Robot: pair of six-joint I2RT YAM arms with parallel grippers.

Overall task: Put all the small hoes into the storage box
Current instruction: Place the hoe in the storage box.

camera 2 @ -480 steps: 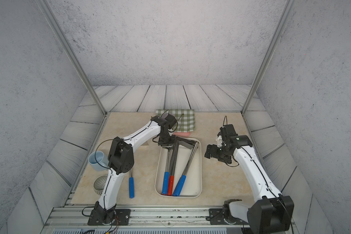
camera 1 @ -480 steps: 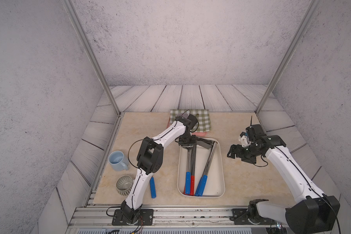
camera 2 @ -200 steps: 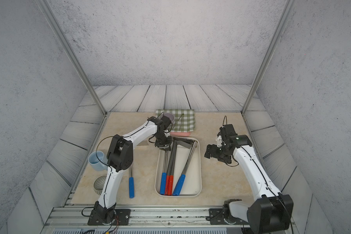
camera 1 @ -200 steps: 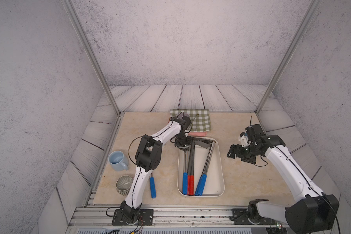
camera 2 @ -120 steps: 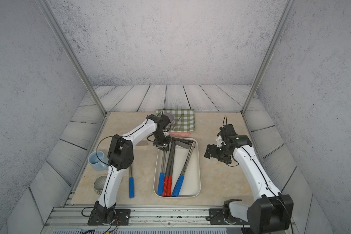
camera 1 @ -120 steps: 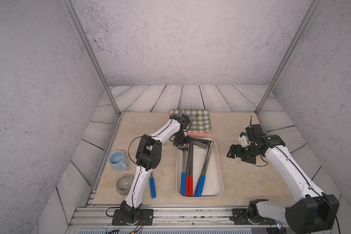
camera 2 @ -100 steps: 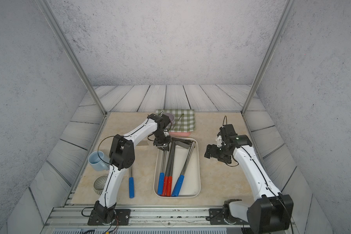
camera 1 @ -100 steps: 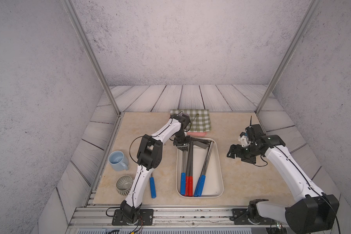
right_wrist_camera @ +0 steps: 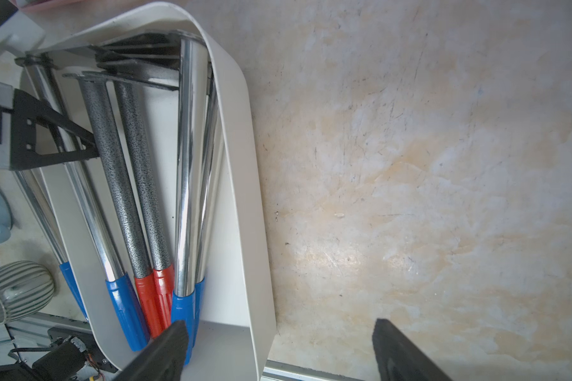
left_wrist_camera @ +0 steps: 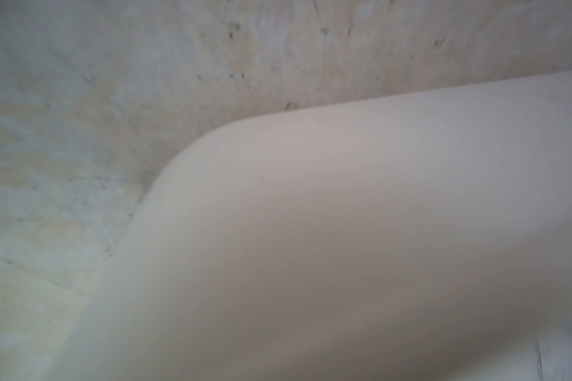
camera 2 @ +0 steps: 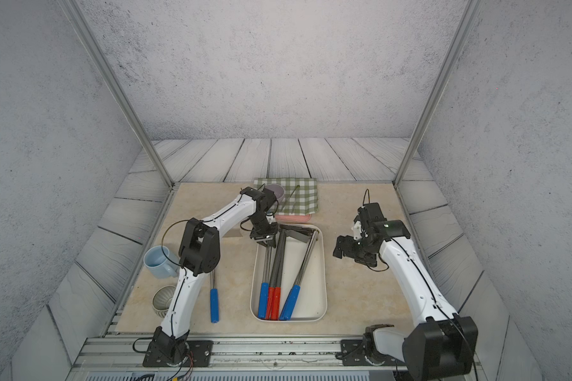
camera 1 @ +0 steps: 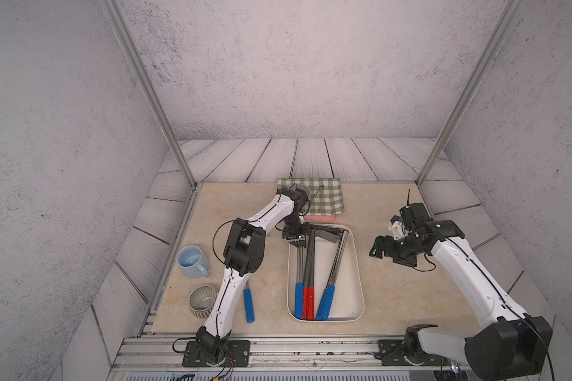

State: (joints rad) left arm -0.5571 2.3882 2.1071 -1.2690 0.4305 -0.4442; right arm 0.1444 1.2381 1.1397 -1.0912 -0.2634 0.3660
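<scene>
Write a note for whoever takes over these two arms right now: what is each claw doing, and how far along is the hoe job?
Left gripper: shut at the far-left corner of the shallow cream-white plastic storage box; whether it pinches the wall or a shaft is unclear.
Right gripper: open, empty, above bare table right of the box.
Done: several metal-shafted hoes with red and blue handles lie in the box.
To do: one blue-handled chrome hoe lies on the table left of the box, partly under the left arm, not yet in.
</scene>
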